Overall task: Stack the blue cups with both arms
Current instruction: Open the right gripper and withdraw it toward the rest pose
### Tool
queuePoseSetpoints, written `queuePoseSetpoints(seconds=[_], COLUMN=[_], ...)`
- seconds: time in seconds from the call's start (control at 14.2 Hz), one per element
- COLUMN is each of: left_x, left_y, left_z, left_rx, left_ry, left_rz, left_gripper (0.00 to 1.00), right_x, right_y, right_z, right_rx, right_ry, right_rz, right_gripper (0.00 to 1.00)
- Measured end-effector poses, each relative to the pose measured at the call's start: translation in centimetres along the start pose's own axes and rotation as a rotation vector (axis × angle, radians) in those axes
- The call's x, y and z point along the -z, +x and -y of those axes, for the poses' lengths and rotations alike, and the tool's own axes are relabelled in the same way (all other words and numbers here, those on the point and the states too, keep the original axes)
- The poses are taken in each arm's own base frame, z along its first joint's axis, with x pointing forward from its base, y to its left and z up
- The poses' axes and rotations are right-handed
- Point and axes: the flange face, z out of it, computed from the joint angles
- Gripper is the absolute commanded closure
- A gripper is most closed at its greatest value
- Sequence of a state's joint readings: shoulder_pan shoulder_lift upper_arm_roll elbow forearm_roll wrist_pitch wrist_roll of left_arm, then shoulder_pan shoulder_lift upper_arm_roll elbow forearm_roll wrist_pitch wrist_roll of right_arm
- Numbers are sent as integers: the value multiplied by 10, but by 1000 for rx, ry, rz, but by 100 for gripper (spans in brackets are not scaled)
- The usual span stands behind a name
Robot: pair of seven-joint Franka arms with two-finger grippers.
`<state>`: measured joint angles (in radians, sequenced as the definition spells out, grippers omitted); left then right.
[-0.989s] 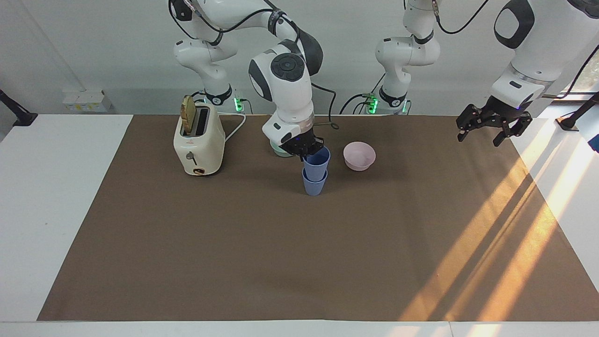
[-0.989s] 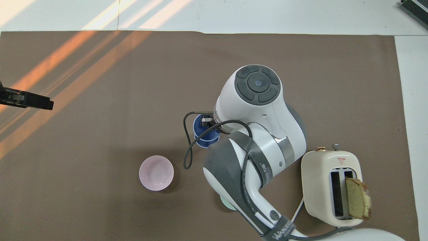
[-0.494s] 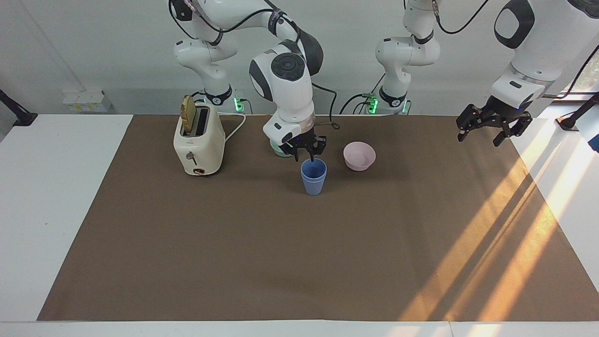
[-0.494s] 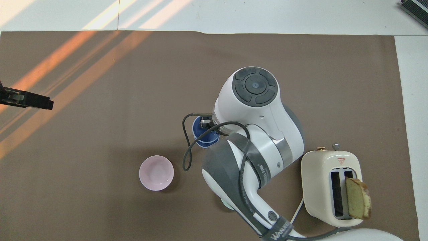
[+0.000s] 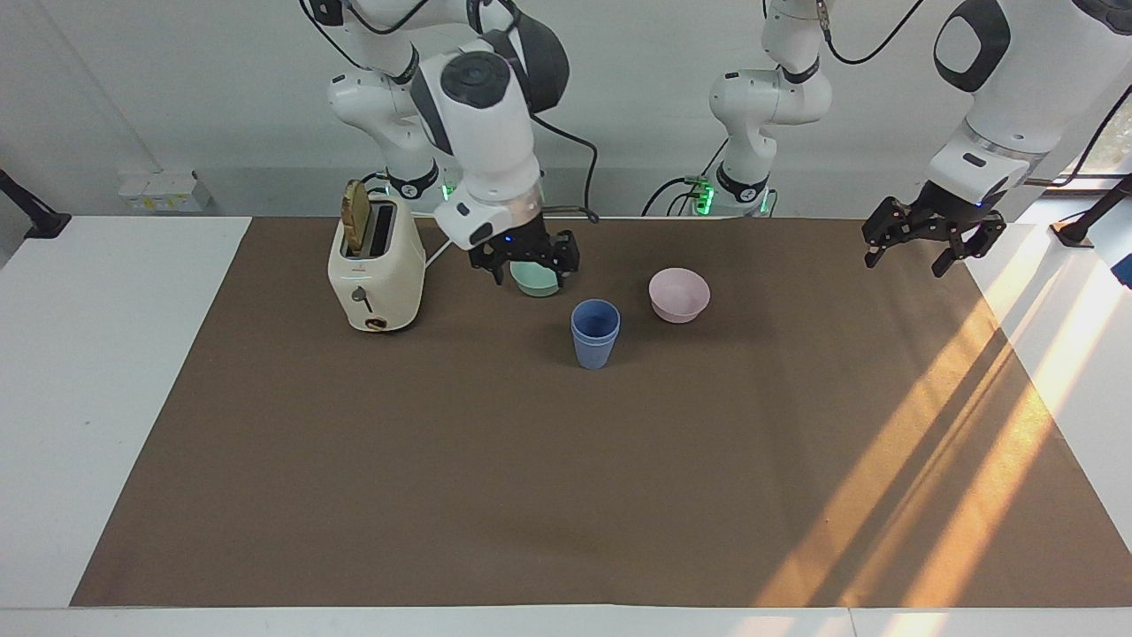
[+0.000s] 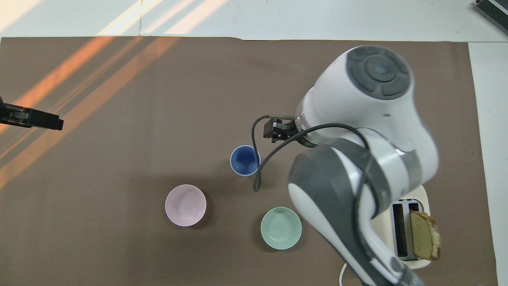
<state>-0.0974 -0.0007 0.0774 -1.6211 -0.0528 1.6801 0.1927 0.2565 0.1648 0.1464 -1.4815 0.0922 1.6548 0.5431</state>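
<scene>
Bench lot: two arms, toaster, bowls, nested blue cups.
We list the brown-covered bench (image 5: 442,495); right gripper (image 5: 523,258) raised beside the blue cups, jaws spread, empty; left gripper (image 5: 930,235) waiting over its end of the bench, jaws spread, empty; toaster (image 5: 375,274); pink bowl (image 5: 679,295); blue cups (image 5: 594,333) nested upright, between the bowls and farther from the robots.

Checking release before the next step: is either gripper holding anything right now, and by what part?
Nothing is held. The right gripper is open and empty up beside the blue cups; the left gripper waits open. The blue cups stand nested, untouched.
</scene>
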Motion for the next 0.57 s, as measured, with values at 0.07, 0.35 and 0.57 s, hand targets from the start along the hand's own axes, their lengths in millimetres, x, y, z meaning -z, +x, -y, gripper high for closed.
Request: queuePoseSetpoints(seconds=[0.07,0.35,0.57], left_x=[0,0,0], left_y=[0,0,0], left_z=[0,-1,-2], left_rx=[0,-1,-3], left_ry=[0,0,0], left_rz=[0,0,0], left_gripper=[0,0,0], right_x=[26,95,103], right_y=[-3,-14,1], right_z=[-23,-112,-165], right_rx=[6,85,195], right_ry=[0,-33,-94], right_rz=[-12,-17,-19], right_gripper=[0,0,0])
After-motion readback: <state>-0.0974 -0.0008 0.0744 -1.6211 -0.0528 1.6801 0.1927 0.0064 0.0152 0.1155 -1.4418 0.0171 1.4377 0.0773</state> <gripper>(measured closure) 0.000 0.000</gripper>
